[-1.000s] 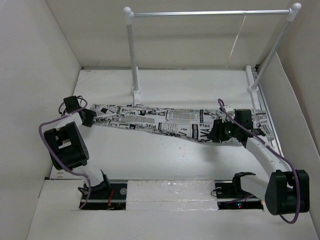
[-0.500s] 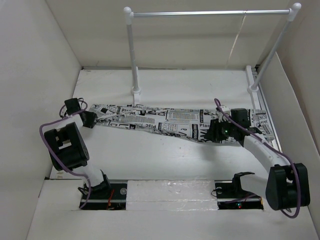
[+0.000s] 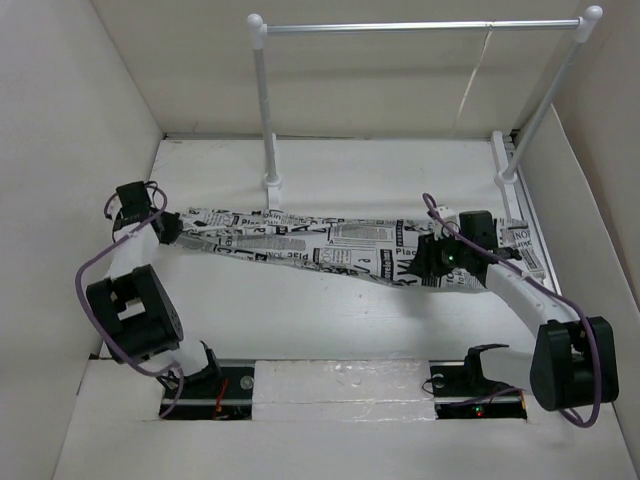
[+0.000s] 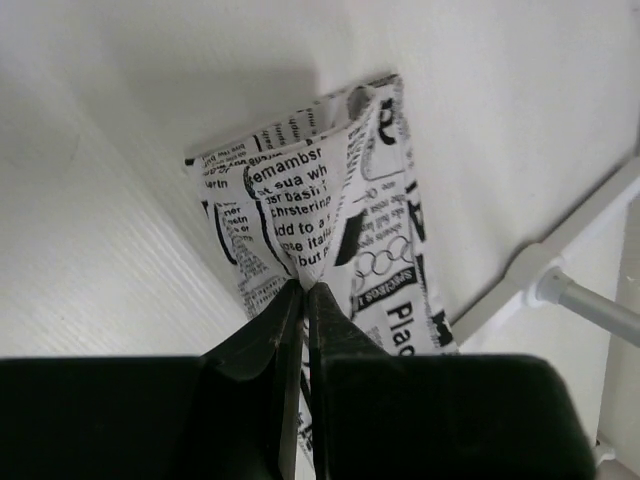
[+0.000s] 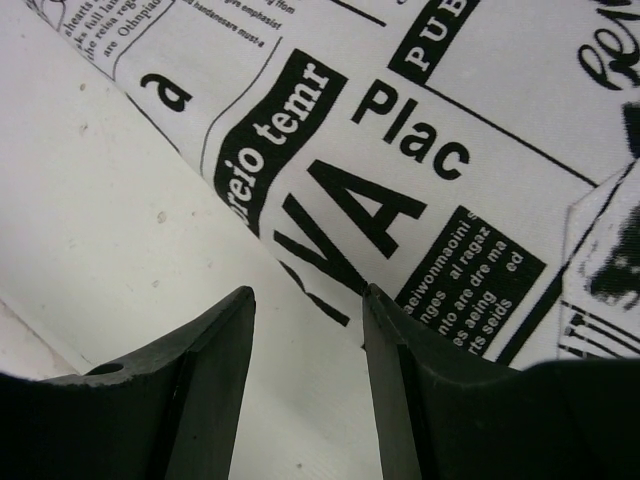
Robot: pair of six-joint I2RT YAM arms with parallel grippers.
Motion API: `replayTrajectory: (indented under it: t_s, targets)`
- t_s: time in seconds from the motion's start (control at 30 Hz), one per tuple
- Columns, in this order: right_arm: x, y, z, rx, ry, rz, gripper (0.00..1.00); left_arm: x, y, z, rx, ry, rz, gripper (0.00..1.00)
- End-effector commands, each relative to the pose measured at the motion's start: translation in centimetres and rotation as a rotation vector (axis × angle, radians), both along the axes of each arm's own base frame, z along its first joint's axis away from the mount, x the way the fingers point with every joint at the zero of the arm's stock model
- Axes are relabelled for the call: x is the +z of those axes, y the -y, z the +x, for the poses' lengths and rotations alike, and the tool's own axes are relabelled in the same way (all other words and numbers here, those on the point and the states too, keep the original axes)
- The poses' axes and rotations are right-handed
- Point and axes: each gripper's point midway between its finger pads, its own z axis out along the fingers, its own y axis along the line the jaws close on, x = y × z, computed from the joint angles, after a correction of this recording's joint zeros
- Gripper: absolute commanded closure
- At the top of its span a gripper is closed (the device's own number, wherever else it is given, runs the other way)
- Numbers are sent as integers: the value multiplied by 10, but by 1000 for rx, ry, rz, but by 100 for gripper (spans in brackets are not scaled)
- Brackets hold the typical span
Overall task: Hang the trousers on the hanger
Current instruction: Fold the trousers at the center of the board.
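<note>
The trousers [image 3: 320, 245] lie stretched across the middle of the frame, left to right. The left gripper [image 4: 304, 288] pinches their left end tightly, while the right gripper [image 5: 306, 300] stands with jaws apart over their front edge.

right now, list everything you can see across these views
trousers: one, white with black newspaper print, stretched across the middle of the table
clothes rail: one, white posts with a metal bar, standing at the far side
table: one, white, under everything
walls: three, white, left, back and right
cables: two, purple, one along each arm
arms: two, white and black, based at the near edge
left gripper: one, black, shut on the trousers' left end
right gripper: one, black, open at the trousers' right part
</note>
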Motion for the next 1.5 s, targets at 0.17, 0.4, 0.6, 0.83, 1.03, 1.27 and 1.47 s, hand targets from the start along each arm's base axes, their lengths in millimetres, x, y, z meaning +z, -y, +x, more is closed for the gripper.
replayTrajectory:
  t_s: [0.17, 0.4, 0.6, 0.83, 1.03, 1.27, 1.47]
  targets:
    - [8, -3, 13, 91, 62, -40, 47, 73, -15, -37, 15, 27, 176, 100]
    - [9, -7, 22, 112, 65, -25, 47, 77, -22, -33, 11, -19, 198, 100]
    - [19, -8, 27, 109, 71, -22, 46, 34, -28, -5, 3, -123, 116, 100]
    - [25, -17, 25, 111, 73, -49, 46, 40, -42, 83, 11, -64, 96, 95]
    - [20, -38, 4, 147, 63, -80, 46, 42, -23, 135, -59, 78, 29, 89]
    - [27, -67, -9, 212, 80, -67, 46, 50, -24, 134, -133, 67, 85, 55]
    - [36, -82, -14, 254, 122, -78, 56, 61, -29, 82, -120, 82, 216, 66]
